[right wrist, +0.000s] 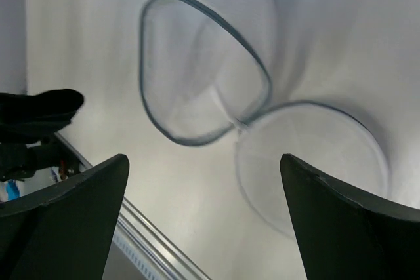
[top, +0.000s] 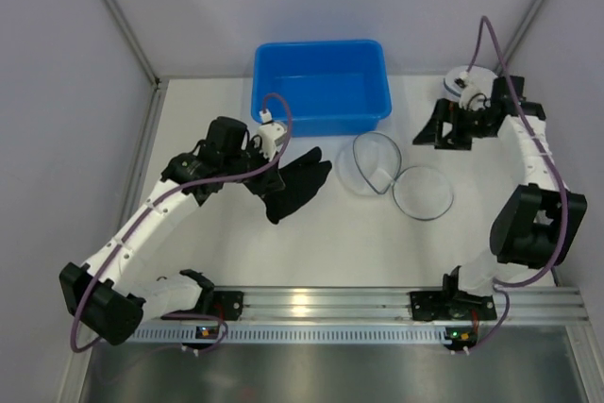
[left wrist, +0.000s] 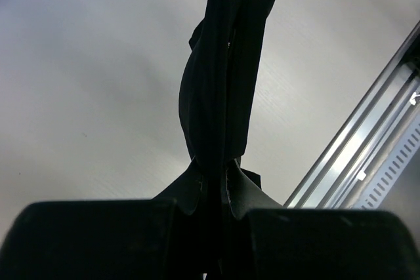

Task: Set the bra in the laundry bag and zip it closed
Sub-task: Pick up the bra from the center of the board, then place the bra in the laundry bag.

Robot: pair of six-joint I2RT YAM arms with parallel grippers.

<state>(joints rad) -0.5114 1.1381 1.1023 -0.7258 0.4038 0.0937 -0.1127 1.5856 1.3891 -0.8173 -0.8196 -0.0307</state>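
Just in front of the blue tub (top: 321,87), near its left corner, the left arm reaches in with its elbow bent. The left gripper (top: 267,169) is clamped tight on the black bra (top: 300,186), which trails away from the jaws toward the right. Off the tub's right side the right arm folds back on itself, and the right gripper (top: 451,127) has its fingers spread wide, holding nothing.

From the left wrist, the bra's (left wrist: 220,90) far end is cut off at the top edge. Which part of the garment is pinched cannot be made out, nor whether its loose end touches the table (top: 311,252).

The laundry bag (top: 396,176), a see-through clamshell, lies open in front of the tub's right corner, its two round halves touching; only the table shows through them. The tub shows only its blue floor.
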